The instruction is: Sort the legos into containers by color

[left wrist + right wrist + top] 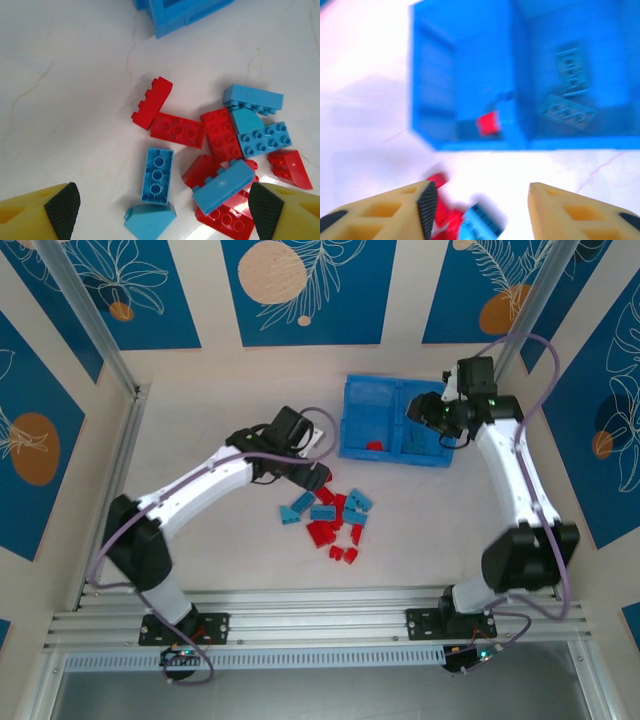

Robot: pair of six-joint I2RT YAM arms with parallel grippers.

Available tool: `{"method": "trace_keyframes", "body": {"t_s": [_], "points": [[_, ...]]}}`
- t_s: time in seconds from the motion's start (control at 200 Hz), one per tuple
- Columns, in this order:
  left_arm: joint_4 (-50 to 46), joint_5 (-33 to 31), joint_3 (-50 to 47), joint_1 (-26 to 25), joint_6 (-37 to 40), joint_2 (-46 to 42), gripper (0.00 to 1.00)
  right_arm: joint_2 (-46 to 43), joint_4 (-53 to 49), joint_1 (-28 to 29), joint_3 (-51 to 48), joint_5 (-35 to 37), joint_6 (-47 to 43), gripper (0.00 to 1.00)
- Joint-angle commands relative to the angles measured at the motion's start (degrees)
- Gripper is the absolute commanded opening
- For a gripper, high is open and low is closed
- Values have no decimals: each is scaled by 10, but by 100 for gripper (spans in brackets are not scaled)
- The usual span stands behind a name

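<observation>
Starting with top external: one blue tray [352, 410] sits far-centre on the table [200, 420], split into two compartments. The left compartment holds one red brick [375, 446]. The right compartment is partly covered by the right gripper [428, 412], so I can't count its contents here, and I can't read the jaws from this angle. Loose legos [330, 520] lie in one pile mid-table, near the tray; overlaps spoil the count. The left gripper [312, 472] hangs at the pile's far-left edge. Tabletop is white and marbled, with an aluminium rail [320, 605] at the near edge and beige walls with blue leaf-print panels [300, 290].

Left wrist: fingers [62, 205] are wide apart, nothing gripped. Twelve loose pieces countable: six red, six blue, several stacked or leaning. More red may be buried underneath. The tray corner is cut off at the top.

Right wrist: motion-blurred. Fingers [427, 200] are apart and empty. Left compartment has one red, right compartment two blue bricks [572, 67]. The pile is smeared at the bottom, uncountable.
</observation>
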Motion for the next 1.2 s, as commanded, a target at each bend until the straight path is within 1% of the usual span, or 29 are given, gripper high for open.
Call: {"method": "trace_keyframes", "body": {"t_s": [0.0,0.09,0.165,0.26,0.405,0.575,0.64,0.76,0.93,1.08,1.195], "points": [[-72,42,66,15,26,75,88,-59,-41,29,-61,-78,48,58],[-89,32,109,18,37,140,88,-112,-29,50,-121,-101,70,63],[-83,32,137,18,34,186,88,-153,-4,72,-181,-96,95,66],[-71,33,166,18,20,230,87,-181,5,99,-224,-86,123,68],[-57,29,210,21,2,290,84,-193,-12,130,-234,-63,127,70],[-58,1,252,28,-16,342,75,-195,-42,131,-221,-61,99,70],[-60,3,260,29,-15,358,71,-199,-52,131,-218,-53,94,70],[-65,6,257,32,-25,370,60,-211,-57,132,-223,-46,99,70],[-54,18,231,32,-34,361,41,-217,-53,131,-230,-49,103,70],[-28,18,199,32,-45,330,29,-212,-61,131,-224,-36,109,70],[-23,0,192,33,-52,301,24,-210,-40,130,-224,-62,104,71]]}}
